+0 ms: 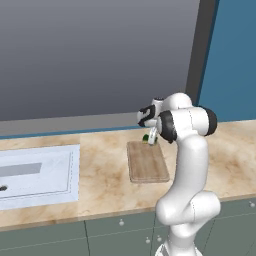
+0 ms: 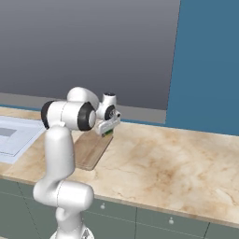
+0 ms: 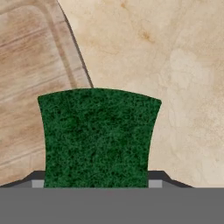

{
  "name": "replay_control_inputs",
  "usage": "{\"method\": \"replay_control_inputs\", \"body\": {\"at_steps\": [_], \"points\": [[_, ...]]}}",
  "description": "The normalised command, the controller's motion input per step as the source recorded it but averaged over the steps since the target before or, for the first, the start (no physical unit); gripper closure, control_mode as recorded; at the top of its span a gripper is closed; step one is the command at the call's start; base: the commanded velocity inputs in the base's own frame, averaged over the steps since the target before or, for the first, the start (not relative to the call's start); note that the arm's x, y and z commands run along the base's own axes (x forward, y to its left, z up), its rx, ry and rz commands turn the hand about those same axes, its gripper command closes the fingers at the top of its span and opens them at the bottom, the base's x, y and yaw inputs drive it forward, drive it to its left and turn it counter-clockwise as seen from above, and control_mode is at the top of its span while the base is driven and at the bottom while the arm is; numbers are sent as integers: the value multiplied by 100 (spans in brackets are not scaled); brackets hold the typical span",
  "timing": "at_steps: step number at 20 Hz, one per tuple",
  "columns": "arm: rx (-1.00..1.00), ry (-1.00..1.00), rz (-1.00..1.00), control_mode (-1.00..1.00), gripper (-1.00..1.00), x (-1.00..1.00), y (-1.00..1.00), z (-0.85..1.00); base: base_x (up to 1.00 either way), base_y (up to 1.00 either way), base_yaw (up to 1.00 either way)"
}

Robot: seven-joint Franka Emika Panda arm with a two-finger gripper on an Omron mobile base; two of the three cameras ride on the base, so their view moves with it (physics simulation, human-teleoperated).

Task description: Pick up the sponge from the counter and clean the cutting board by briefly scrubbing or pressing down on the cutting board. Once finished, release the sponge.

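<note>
The long beige-tan marbled stone tabletop [image 1: 105,175] runs across the kitchen over grey-green cabinet fronts [image 1: 115,235], with a grey wall [image 1: 95,55] behind it and a blue panel [image 2: 207,60] at the right end. A white inset sink [image 1: 37,175] sits in the left part of the tabletop. Toward the middle lies the flat light-brown wooden cutting board [image 1: 147,162], its long axis running from the back edge toward the front edge.

The white arm's gripper [image 2: 107,131] hangs over the board's far right corner, near the back edge of the tabletop. It is pinching the small rectangular sponge with a dark green top [image 3: 98,138], one finger tip showing on each side of it in the hand view. In the hand view, the sponge sits astride the board's right edge, part over wood and part over stone.

Most of the board lies to the robot's left of the sponge and toward the front edge. The coming move looks like a short shift that way, then a press down. Whether the sponge already touches the surface, I cannot tell.
</note>
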Motion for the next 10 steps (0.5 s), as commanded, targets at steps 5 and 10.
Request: {"method": "replay_control_inputs", "body": {"at_steps": [5, 10], "points": [[0, 0, 0, -100, 100, -2, 3, -36, 0, 0, 0], [0, 0, 2, -100, 100, -24, 14, -50, 0, 0, 0]]}}
